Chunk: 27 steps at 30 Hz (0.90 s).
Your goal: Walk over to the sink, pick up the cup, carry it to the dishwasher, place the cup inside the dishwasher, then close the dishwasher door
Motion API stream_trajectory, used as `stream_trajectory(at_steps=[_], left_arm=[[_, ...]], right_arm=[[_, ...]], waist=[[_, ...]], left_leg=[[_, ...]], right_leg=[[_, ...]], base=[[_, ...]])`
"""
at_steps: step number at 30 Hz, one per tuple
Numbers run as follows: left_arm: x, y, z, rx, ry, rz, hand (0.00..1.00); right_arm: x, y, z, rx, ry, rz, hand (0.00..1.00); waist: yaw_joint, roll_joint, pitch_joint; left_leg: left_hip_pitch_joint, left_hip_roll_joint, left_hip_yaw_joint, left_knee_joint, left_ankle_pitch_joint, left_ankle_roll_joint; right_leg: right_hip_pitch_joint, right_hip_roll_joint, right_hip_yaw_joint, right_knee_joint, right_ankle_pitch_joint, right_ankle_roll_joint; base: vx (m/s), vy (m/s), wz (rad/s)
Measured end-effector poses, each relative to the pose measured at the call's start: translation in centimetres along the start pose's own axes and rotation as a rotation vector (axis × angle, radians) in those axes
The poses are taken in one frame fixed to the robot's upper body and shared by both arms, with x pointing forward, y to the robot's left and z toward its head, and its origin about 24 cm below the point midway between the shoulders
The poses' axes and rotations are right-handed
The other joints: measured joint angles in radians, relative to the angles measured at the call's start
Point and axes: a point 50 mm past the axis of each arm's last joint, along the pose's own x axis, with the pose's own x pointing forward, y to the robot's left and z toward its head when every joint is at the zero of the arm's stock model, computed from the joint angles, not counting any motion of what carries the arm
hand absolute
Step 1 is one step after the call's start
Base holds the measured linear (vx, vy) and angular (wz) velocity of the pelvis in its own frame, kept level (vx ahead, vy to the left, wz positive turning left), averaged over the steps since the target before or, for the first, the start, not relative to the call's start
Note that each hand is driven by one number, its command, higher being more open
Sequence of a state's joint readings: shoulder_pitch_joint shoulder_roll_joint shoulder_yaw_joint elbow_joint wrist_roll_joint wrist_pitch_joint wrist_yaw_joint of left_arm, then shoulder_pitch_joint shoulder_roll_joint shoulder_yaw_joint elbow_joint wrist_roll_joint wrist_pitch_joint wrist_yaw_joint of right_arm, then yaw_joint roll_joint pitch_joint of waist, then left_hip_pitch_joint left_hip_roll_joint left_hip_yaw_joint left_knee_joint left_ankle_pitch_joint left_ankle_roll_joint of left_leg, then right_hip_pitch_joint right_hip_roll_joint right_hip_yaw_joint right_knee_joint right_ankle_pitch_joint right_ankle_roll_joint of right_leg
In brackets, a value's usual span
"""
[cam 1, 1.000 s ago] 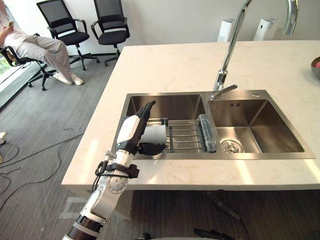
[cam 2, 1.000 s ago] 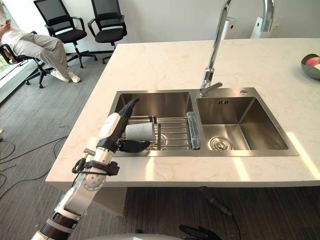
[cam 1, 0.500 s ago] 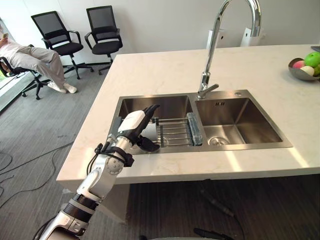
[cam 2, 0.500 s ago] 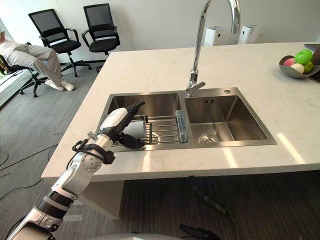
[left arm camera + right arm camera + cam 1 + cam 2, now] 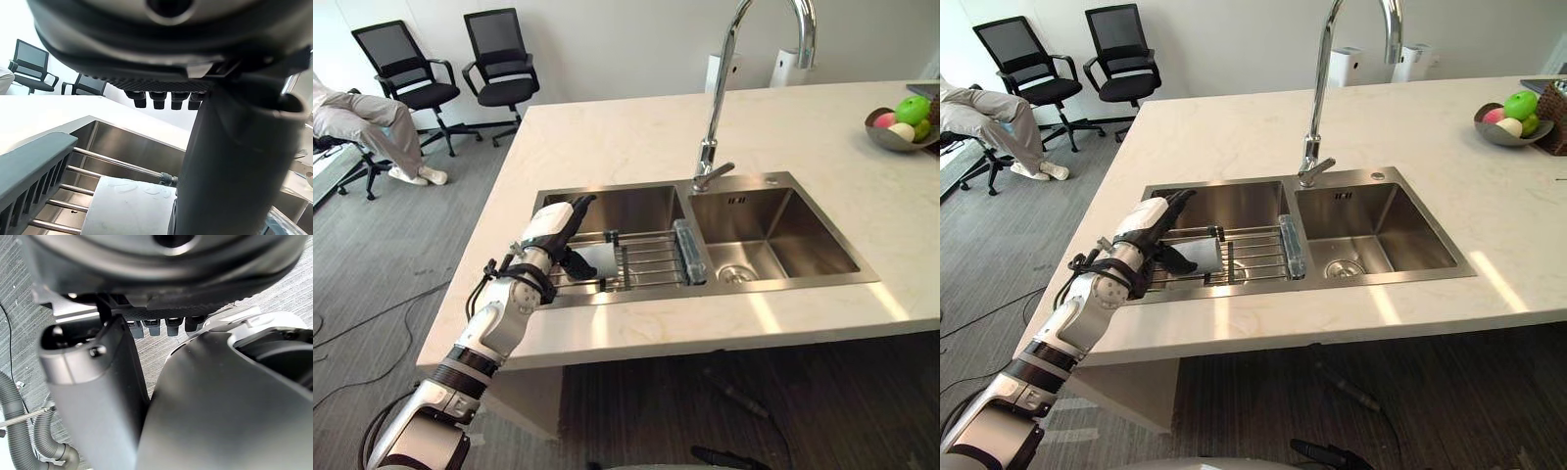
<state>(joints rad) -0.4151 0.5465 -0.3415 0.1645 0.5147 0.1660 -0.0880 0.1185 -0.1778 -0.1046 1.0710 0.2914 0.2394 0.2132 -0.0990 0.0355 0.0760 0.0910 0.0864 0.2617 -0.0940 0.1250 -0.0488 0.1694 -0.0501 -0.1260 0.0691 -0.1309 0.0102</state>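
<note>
A pale grey cup (image 5: 598,262) lies on its side on a wire rack (image 5: 651,260) across the left basin of the steel sink (image 5: 636,206). My left hand (image 5: 553,233) reaches over the basin's left rim, right beside the cup. Its fingers are straight above the cup and its dark thumb (image 5: 230,161) angles down in front of it, so the hand is open. The left wrist view has the cup (image 5: 128,208) just past the thumb, resting on the rack bars. My right hand (image 5: 93,396) hangs over the floor with straight fingers and holds nothing.
A tall chrome faucet (image 5: 717,108) stands behind the divide between the basins; the right basin (image 5: 773,235) holds nothing but a drain. A fruit bowl (image 5: 901,122) sits at the counter's far right. Two office chairs (image 5: 450,69) and a seated person (image 5: 362,122) are at the far left.
The whole view has shifted and pulled back, so the camera moved. My left hand stays beside the cup on the rack, fingers still straight; the cup has not been lifted.
</note>
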Motion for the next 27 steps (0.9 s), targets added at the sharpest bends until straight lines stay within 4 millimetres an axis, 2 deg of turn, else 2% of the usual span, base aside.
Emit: stream_trajectory(at_steps=[9, 13, 27], left_arm=[[0.3, -1.6, -1.1, 0.075, 0.049, -0.166, 1.00], [0.6, -1.3, -1.0, 0.105, 0.050, -0.194, 1.00], [1.2, -1.4, -2.8, 0.145, 0.119, -0.264, 1.00]], right_arm=[[0.0, 0.1, 0.1, -0.001, -0.004, 0.007, 1.00], [0.0, 0.2, 0.1, 0.000, -0.003, 0.009, 1.00], [0.0, 0.4, 0.3, 0.002, -0.011, 0.022, 1.00]], waist=[[-0.003, -0.002, -0.001], [-0.003, -0.004, -0.002], [-0.027, -0.004, -0.002]], left_leg=[[-0.002, -0.004, 0.030, 0.000, -0.012, 0.002], [-0.003, -0.004, 0.035, 0.000, -0.014, 0.002], [-0.003, -0.003, 0.052, 0.000, -0.019, 0.002]], right_leg=[[-0.013, -0.002, 0.026, -0.004, 0.003, 0.001], [-0.015, -0.001, 0.032, -0.006, 0.004, 0.002], [-0.024, -0.001, 0.050, -0.011, 0.007, 0.003]], base=[[0.01, 0.005, -0.09], [0.02, -0.004, -0.05], [0.00, 0.000, -0.03]])
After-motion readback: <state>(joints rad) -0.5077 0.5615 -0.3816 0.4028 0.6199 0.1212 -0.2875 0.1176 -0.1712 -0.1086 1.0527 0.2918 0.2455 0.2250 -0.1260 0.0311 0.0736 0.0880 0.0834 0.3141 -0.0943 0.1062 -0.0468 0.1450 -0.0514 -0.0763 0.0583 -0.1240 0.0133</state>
